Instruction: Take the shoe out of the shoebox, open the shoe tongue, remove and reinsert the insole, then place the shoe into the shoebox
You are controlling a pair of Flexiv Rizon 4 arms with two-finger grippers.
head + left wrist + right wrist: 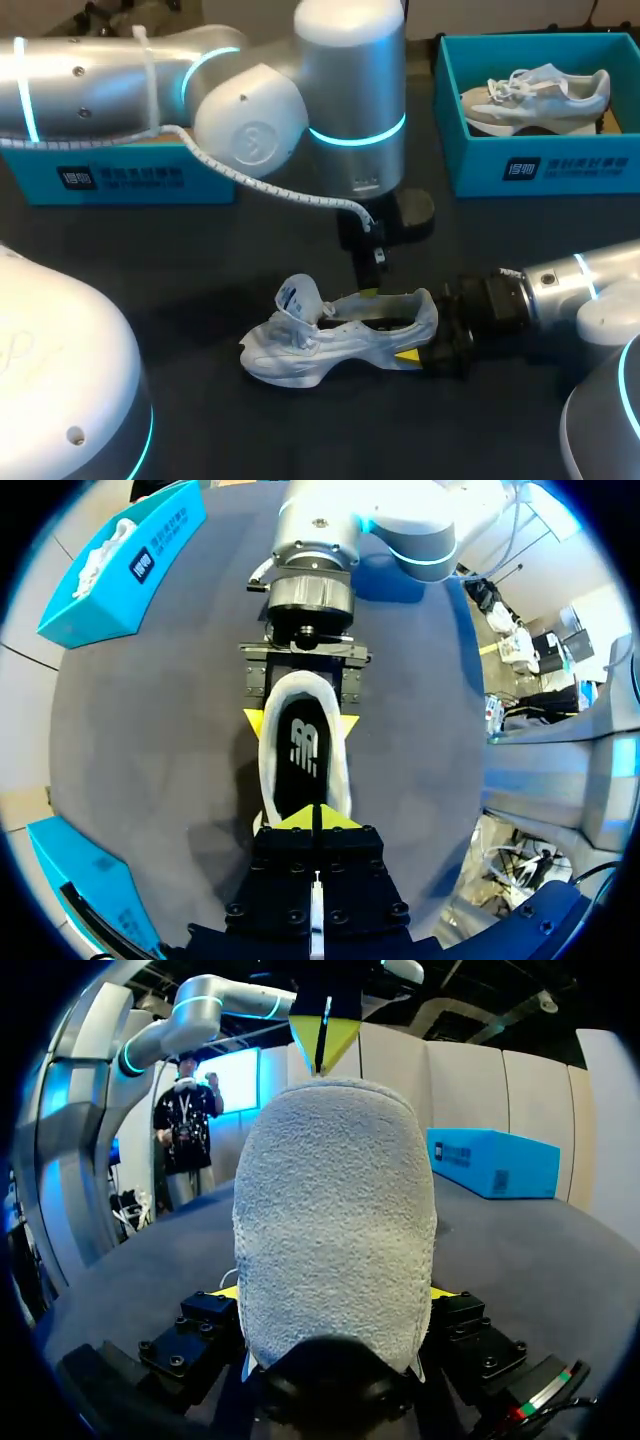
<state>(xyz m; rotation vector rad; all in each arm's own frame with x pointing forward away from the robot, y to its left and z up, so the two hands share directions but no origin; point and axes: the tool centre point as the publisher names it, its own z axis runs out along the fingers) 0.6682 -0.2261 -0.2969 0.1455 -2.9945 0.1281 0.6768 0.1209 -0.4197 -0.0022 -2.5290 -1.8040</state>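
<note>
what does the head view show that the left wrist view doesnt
Head view only: the shoe's side, its tongue raised, and the left arm itself.
Left wrist view only: the insole inside the shoe, and the right gripper's two yellow tips pressing the heel from both sides.
Both: the shoe on the table, the right gripper at its heel, the left gripper over its opening, a second shoe in a box.
</note>
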